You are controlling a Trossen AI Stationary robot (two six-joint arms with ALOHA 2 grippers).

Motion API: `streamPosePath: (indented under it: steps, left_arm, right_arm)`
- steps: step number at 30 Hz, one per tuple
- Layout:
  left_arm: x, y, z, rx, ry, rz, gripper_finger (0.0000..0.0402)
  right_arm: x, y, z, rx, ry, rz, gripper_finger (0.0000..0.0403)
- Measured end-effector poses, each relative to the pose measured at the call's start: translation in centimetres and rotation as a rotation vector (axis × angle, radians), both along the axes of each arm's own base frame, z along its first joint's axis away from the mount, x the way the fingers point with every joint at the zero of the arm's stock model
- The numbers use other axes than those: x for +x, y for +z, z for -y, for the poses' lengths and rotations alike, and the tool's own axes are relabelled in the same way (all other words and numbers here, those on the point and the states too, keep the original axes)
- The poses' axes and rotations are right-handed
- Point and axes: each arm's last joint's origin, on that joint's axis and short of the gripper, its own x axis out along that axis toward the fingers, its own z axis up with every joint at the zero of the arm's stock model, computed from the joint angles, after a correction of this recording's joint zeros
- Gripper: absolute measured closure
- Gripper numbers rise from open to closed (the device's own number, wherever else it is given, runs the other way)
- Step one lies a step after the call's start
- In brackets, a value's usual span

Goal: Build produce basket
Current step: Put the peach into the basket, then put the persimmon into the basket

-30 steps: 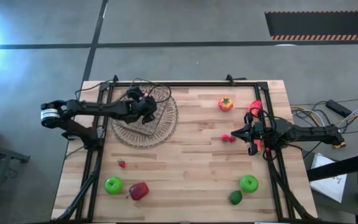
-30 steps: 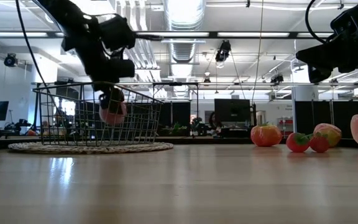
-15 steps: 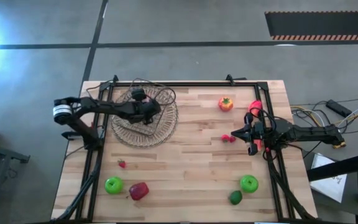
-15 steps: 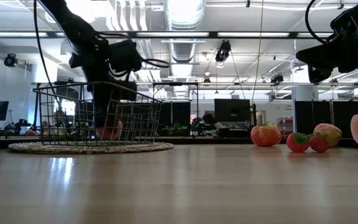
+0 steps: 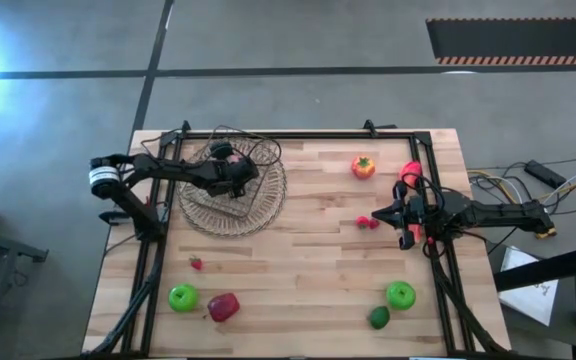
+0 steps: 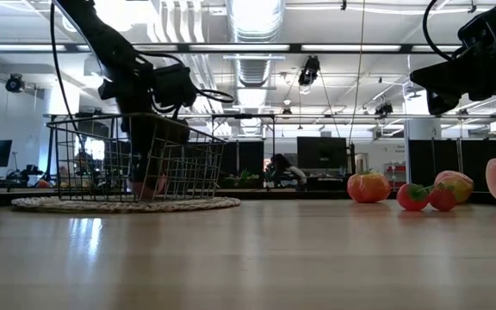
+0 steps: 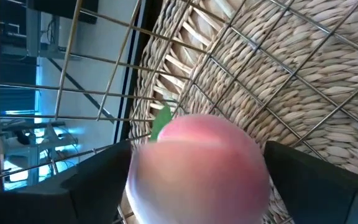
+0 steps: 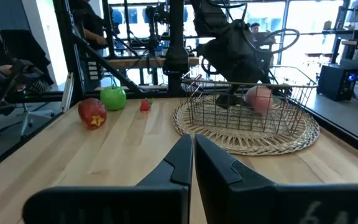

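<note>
On the wooden table (image 5: 308,250), my left gripper (image 7: 197,180) reaches inside the basket (image 5: 232,185), open around the pink peach (image 7: 197,165). My right gripper (image 8: 191,163), fingers together, waits far from the basket. Peach released; apples, tomato (image 5: 364,167), berries remain outside.

The whole table (image 5: 298,250) was seen from straight overhead. It was viewed level at tabletop height in the low view, facing the room. The basket (image 7: 241,68) was seen very close from the left wrist; the same basket (image 8: 253,106) was seen farther off from the right wrist.
</note>
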Motion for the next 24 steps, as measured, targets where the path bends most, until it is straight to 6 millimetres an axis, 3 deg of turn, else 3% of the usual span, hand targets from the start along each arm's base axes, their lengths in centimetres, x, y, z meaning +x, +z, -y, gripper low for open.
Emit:
streamPosePath:
  steps: [13, 19, 24]
  left_arm:
    - [1.4, 3.2, -0.5, -0.053, 0.0, 0.009, 0.0033]
    - [1.9, 5.8, -0.2, -0.088, 0.016, -0.031, 0.0033]
    - [2.5, 8.5, 0.7, -0.1, 0.088, 0.055, 0.0033]
  right_arm:
    - [0.0, 0.0, 0.0, 0.0, 0.0, 0.0, 0.0394]
    - [0.0, 0.0, 0.0, 0.0, 0.0, 0.0, 0.0394]
    - [0.0, 0.0, 0.0, 0.0, 0.0, 0.0, 0.0394]
